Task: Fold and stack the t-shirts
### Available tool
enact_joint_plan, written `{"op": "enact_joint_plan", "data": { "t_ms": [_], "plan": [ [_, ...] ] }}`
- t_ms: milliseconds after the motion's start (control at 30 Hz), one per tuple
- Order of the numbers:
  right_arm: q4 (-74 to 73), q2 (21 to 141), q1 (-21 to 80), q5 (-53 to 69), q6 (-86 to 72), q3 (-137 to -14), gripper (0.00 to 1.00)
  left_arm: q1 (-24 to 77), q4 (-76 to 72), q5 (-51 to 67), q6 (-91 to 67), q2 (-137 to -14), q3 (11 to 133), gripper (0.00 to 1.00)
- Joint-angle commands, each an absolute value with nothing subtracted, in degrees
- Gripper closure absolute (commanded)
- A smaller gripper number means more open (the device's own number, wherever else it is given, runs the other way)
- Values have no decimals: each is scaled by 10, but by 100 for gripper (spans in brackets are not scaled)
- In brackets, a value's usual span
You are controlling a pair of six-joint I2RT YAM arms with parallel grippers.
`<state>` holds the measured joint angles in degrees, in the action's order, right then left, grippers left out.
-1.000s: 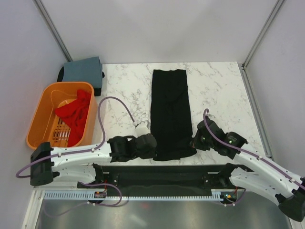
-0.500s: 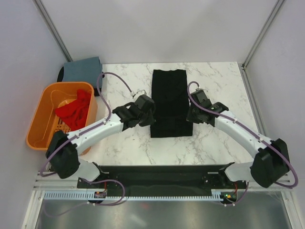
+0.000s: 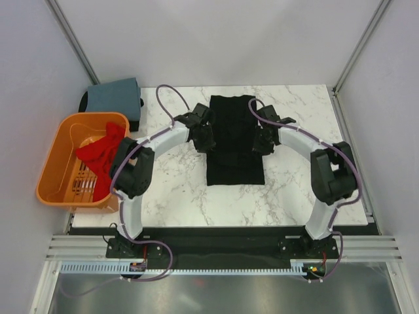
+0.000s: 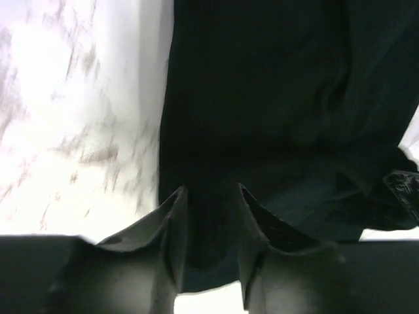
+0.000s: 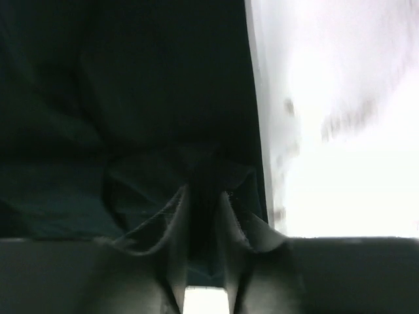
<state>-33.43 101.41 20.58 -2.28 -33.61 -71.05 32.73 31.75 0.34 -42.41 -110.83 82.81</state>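
Note:
A black t-shirt (image 3: 236, 124) lies lengthwise in the middle of the marble table, its near part doubled over with the fold at the near end. My left gripper (image 3: 204, 140) is at the shirt's left edge and my right gripper (image 3: 260, 142) at its right edge, about halfway along. In the left wrist view my gripper (image 4: 209, 191) has black cloth (image 4: 275, 98) between its fingers. In the right wrist view my gripper (image 5: 204, 191) is pinched on black cloth (image 5: 131, 85) too. A red t-shirt (image 3: 103, 152) hangs in the orange basket (image 3: 55, 157).
A folded grey-blue shirt (image 3: 114, 95) lies on a dark item at the far left corner of the table. The orange basket stands on the table's left side. Metal frame posts (image 3: 357, 52) rise at the far corners.
Both grippers have carried the shirt's near hem away from the near edge towards the far end, folding the long shirt over itself. Both arms have stretched out.

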Motion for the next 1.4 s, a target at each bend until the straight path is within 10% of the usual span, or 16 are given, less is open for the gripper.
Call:
{"op": "enact_joint_plan", "data": {
  "t_ms": [0,100,233,733,1367],
  "plan": [
    [-330,1076,170,31,-305,-825,65,276,389,107,-381,-1212,978,56],
    [-410,1166,131,47,-295,-1010,35,226,494,210,-398,-1316,1143,44],
    [-539,1229,107,59,-294,-1227,29,183,562,281,-427,-1357,1285,43],
    [-307,853,303,5,-378,-624,33,183,502,135,-316,-1038,898,48],
    [-316,1056,331,-73,-338,-727,40,182,429,-58,-218,-728,548,50]
  ]
}}
